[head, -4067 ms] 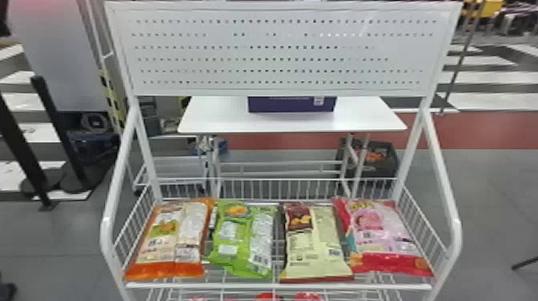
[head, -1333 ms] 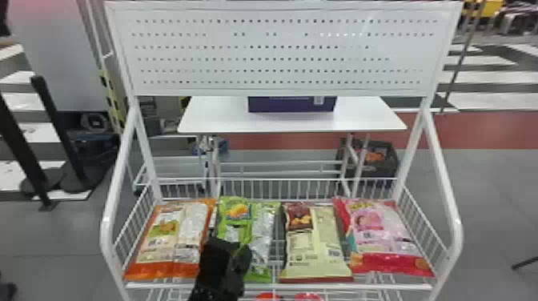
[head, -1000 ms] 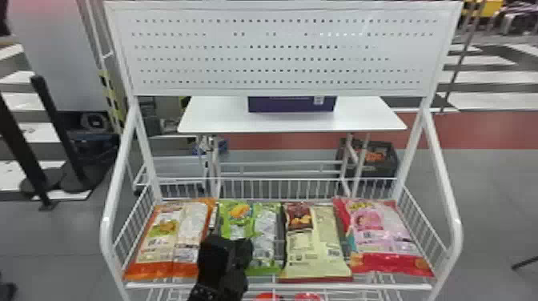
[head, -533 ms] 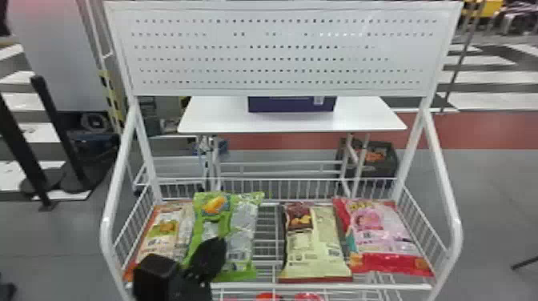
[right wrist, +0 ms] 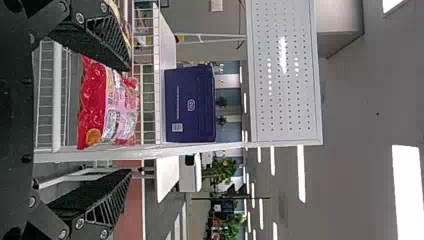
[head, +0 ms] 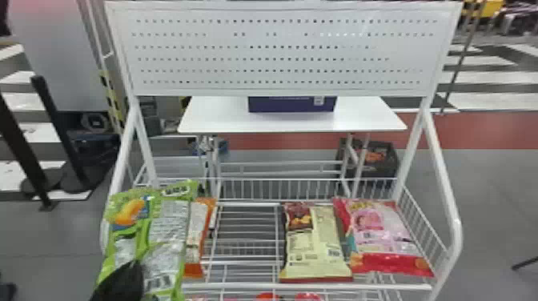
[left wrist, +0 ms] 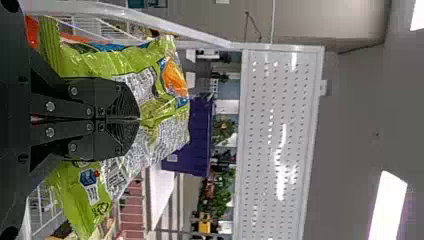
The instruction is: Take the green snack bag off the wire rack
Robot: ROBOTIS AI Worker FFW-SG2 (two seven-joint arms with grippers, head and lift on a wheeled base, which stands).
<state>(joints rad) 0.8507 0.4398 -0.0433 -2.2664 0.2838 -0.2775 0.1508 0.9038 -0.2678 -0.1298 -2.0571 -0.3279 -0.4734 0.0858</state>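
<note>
At the head view's lower left, my left gripper (head: pixel 120 282) overlaps the lower part of the green snack bag (head: pixel 166 236), which is held up in front of the orange bag at the rack's left end. In the left wrist view that gripper (left wrist: pixel 139 119) is shut on the green bag (left wrist: pixel 165 120), whose crumpled film spreads out on both sides of the fingers. The wire rack (head: pixel 248 240) has bare wires between the orange bag and the cream bag. My right gripper (right wrist: pixel 131 120) stands open in the right wrist view, in front of the rack, with nothing between its fingers.
On the rack lie an orange bag (head: pixel 196 240), a cream bag (head: pixel 316 244) and a pink bag (head: pixel 384 236). White side rails (head: pixel 444 172) and a perforated panel (head: pixel 280 52) frame it. Behind stands a white table (head: pixel 224 120) with a purple box (head: pixel 292 105).
The green bag has come up from its spot between the orange and cream bags and moved left and nearer, together with my left gripper. The other bags lie as before.
</note>
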